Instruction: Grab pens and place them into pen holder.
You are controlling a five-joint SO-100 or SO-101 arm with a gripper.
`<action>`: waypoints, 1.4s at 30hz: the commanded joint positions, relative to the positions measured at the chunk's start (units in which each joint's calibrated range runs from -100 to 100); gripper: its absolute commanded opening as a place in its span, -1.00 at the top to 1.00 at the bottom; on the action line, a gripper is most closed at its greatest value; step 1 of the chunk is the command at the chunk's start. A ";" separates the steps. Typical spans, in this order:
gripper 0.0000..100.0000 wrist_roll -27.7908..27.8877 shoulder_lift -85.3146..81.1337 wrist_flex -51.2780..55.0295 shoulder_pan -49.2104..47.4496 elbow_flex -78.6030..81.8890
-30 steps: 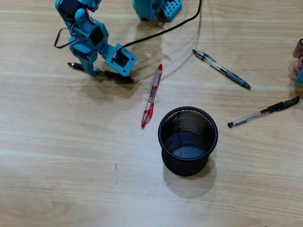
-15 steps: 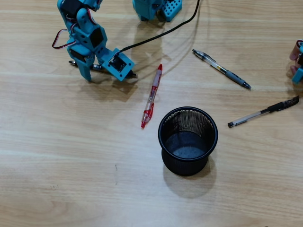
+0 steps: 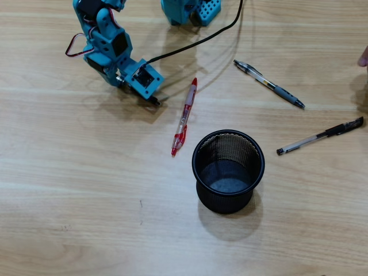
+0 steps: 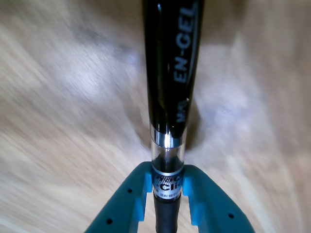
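In the wrist view my gripper [image 4: 165,183] is shut on the black pen [image 4: 171,63], which runs up from between the blue fingers [image 4: 194,194] above the blurred wood. From overhead the arm [image 3: 109,49] hides most of that pen; only its dark end [image 3: 154,100] pokes out. The black mesh pen holder [image 3: 225,202] stands upright and empty to the lower right. Three pens lie on the table: a red and clear one [image 3: 184,118] left of the holder, a clear and grey one [image 3: 268,84] at upper right, and a clear one with a black cap [image 3: 319,135] right of the holder.
The arm's blue base [image 3: 190,10] sits at the top edge with a black cable [image 3: 195,40] curving across the wood. A fingertip [image 3: 363,57] shows at the right edge.
The gripper shut on the black pen and raised it off the table, so the pen is now mostly hidden under the arm. The hand and blue object at the right edge drew back.
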 commanded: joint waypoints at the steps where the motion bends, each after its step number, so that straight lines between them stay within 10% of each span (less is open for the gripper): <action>1: 0.96 -2.01 -11.17 5.08 -0.11 -2.88; 23: 0.96 -24.58 -49.13 13.46 -21.51 -7.23; 42: 0.96 -42.01 -43.10 -25.72 -46.38 -7.23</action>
